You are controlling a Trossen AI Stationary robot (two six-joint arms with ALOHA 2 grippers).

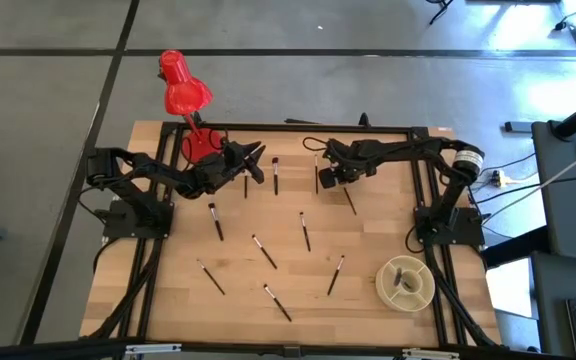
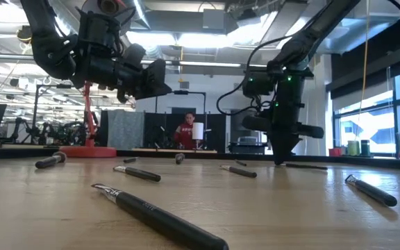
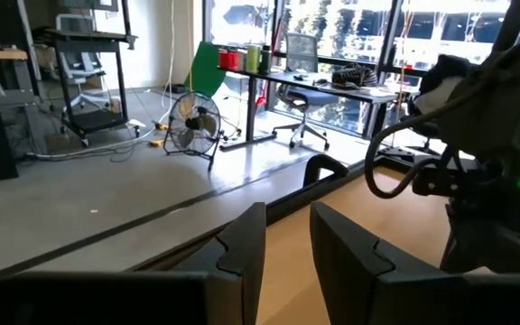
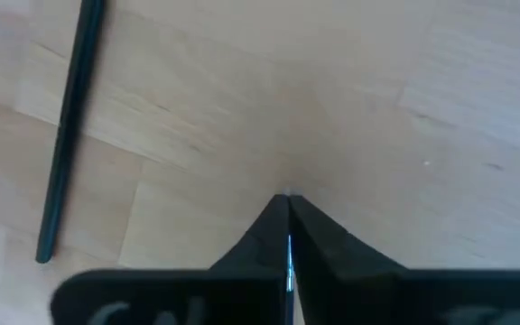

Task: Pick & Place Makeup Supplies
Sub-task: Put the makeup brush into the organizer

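Several slim dark makeup brushes lie flat on the wooden table [image 1: 168, 300], among them one [image 1: 276, 175] at the far middle, one [image 1: 305, 230] in the centre and one [image 2: 162, 219] close to the low camera. My right gripper [image 1: 321, 180] points steeply down at the far middle, shut, its fingertips [image 2: 280, 160] at the tabletop. Another brush [image 4: 69, 135] lies beside it, untouched. My left gripper [image 1: 256, 160] hangs level above the far left of the table, open, with nothing between its fingers [image 3: 242, 248]. My right gripper comes from above, pointing almost straight down, its fingertips [image 4: 278, 212] on the wood. A thin pale sliver [image 4: 289, 257] shows in the seam between the two fingers. It looks like a glint of light. The fingers hold nothing.
A round pale container [image 1: 405, 282] stands near the table's front right corner. A red desk lamp [image 1: 183, 95] rises at the far left edge, behind my left arm. Black frame rails [image 1: 423, 200] run along the table's sides. A person [image 2: 188, 132] sits far off in the room.
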